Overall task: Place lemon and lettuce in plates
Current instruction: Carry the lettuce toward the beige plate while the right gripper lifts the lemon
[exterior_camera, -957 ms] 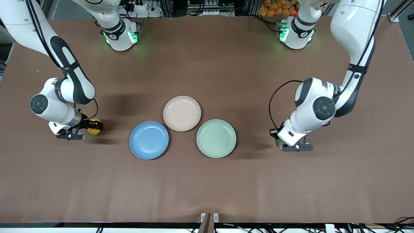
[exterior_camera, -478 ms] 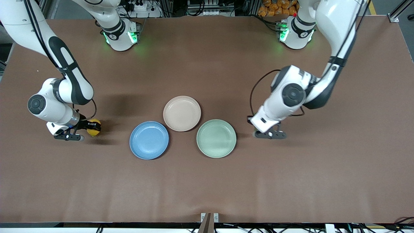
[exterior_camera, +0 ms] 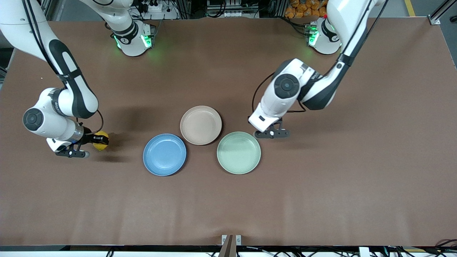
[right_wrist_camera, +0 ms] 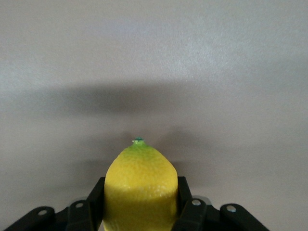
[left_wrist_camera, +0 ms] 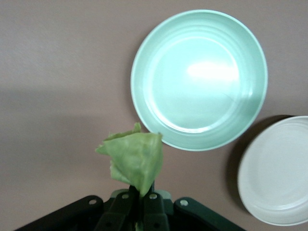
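Observation:
My right gripper [exterior_camera: 95, 139] is shut on the yellow lemon [exterior_camera: 101, 141], just above the table toward the right arm's end, beside the blue plate [exterior_camera: 164, 154]. In the right wrist view the lemon [right_wrist_camera: 140, 185] sits between the fingers [right_wrist_camera: 188, 207]. My left gripper [exterior_camera: 270, 133] is shut on the green lettuce [left_wrist_camera: 134, 161], held over the table at the edge of the mint-green plate [exterior_camera: 238, 152]. The lettuce is hidden in the front view. The beige-pink plate [exterior_camera: 200, 125] lies empty between the others and also shows in the left wrist view [left_wrist_camera: 279, 173].
The mint-green plate [left_wrist_camera: 199, 79] is empty and lies beside the blue one, toward the left arm's end. All three plates are grouped at the middle of the brown table [exterior_camera: 228, 207]. The arm bases stand along the table edge farthest from the front camera.
My left arm has carried the lettuce from the left arm's end toward the plates, up to the mint-green plate's edge. My right gripper with the lemon has shifted slightly toward the right arm's end.

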`<state>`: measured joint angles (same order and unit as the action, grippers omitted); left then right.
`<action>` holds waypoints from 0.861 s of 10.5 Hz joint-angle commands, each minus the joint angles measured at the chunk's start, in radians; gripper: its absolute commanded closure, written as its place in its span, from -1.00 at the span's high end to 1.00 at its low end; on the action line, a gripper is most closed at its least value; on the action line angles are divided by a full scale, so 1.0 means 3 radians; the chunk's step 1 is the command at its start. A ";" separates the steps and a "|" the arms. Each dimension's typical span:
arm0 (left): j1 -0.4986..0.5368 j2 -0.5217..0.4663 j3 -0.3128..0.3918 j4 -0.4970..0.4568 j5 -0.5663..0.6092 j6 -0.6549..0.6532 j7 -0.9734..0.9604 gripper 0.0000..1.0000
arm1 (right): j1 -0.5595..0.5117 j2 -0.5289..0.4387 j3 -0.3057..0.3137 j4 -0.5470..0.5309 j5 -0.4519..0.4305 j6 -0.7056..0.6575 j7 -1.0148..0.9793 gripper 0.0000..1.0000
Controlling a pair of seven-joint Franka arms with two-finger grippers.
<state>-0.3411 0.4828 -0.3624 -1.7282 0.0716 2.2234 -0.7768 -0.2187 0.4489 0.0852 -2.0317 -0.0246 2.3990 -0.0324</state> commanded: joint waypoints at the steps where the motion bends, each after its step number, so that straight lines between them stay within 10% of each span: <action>1: -0.0181 0.0170 0.0017 0.0243 0.0053 -0.0033 -0.0319 -1.00 | -0.0018 -0.0044 0.0053 0.0053 -0.0005 -0.0091 0.0021 -0.28; 9: -0.0703 0.0513 0.0017 0.0571 0.0058 0.0242 -0.0641 -1.00 | 0.0355 -0.0049 0.0544 0.0396 0.0000 -0.0393 0.1012 -0.27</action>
<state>-0.5255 0.6168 -0.3623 -1.5900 0.0716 2.2745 -0.9113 -0.1421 0.4460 0.2437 -1.9305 -0.0230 2.3057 0.2077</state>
